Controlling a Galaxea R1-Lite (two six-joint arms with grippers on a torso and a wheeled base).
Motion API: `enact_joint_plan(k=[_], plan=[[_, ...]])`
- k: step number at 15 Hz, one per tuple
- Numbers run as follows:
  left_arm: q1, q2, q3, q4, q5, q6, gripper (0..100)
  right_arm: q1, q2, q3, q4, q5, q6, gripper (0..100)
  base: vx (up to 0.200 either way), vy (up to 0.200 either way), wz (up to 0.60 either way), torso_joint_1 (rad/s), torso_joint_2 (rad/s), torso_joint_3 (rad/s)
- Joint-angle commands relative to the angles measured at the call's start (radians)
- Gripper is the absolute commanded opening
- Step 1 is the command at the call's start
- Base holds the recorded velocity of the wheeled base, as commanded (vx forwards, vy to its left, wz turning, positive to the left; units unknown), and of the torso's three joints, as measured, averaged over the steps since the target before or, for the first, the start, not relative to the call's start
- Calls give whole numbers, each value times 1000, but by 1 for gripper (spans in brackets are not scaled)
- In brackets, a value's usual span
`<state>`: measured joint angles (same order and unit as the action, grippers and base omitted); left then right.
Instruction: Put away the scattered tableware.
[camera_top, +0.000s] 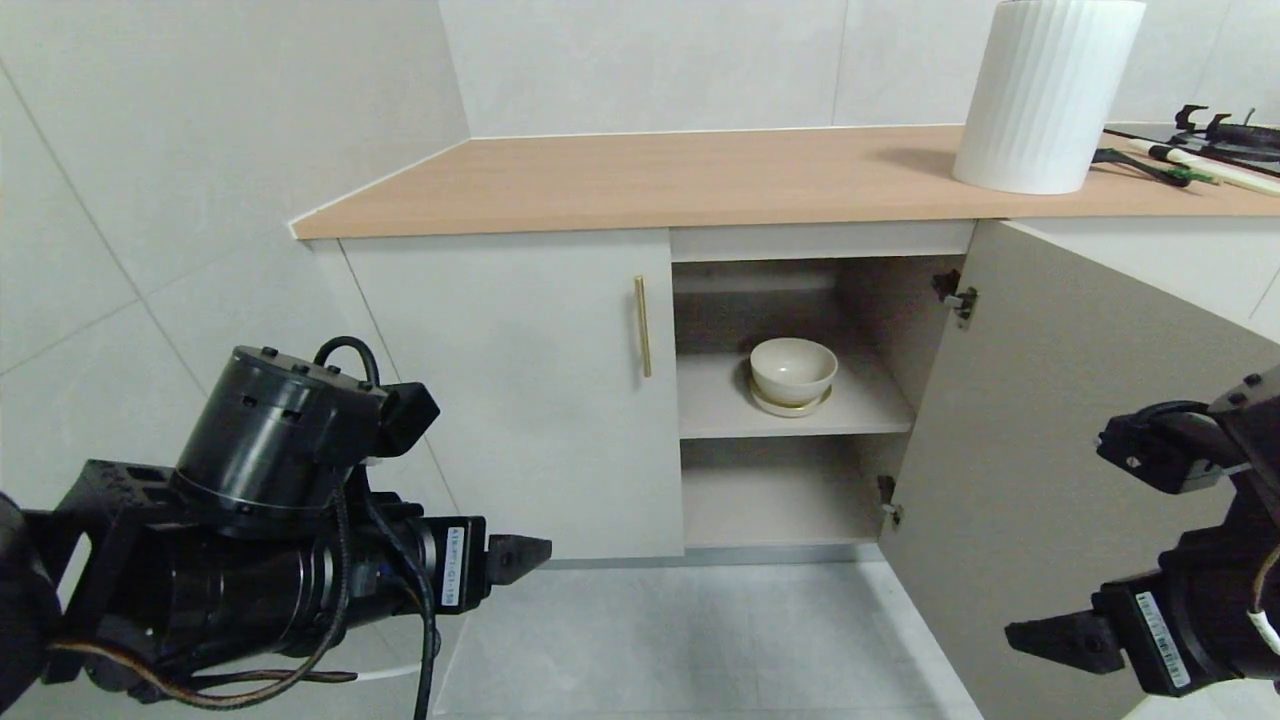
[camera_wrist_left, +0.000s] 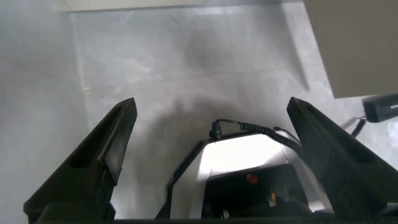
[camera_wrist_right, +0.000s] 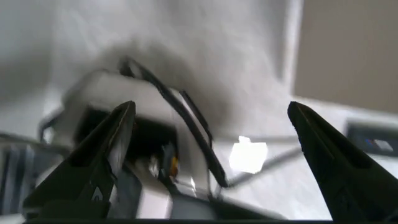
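Open door (camera_top: 1060, 420) beside shelved bowl (camera_top: 793, 369)

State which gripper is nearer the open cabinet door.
Right. The right gripper is low beside the open door; the left gripper is across the opening, before the closed door.

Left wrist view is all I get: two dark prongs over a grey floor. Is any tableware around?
Observer: Yes, a bowl sits on a small plate on the upper shelf of a cabinet.
Operator: Is that cabinet shut?
Observer: Its right door stands open; the left door is closed.
Operator: Is anything being carried?
Observer: No, the right gripper is open and empty.
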<state>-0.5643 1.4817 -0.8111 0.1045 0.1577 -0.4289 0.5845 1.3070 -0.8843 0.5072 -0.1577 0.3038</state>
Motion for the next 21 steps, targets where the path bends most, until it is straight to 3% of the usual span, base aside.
enact_joint_plan(k=[1,7,11,14,15,21], plan=[[1,2,0,1,0,-1,100,2,-32,-13,43,1,-22,100,0,-200,0,-7,-2,7],[1,2,1,1,0,-1,100,-6,-84,-55,224,0,-84,100,0,-200,0,3,5,3],[1,8,3,1,0,-1,100,-68,-100,-88,243,0,-86,100,0,-100,0,1,2,2],[1,8,3,1,0,-2,100,-192,-94,-113,243,0,-120,100,0,0,0,0,0,0],[1,8,3,1,0,-2,100,-276,-89,-114,240,0,-175,100,0,0,0,0,0,0],[1,8,1,1,0,-2,100,-509,-51,-156,218,7,-247,100,0,0,0,0,0,0]])
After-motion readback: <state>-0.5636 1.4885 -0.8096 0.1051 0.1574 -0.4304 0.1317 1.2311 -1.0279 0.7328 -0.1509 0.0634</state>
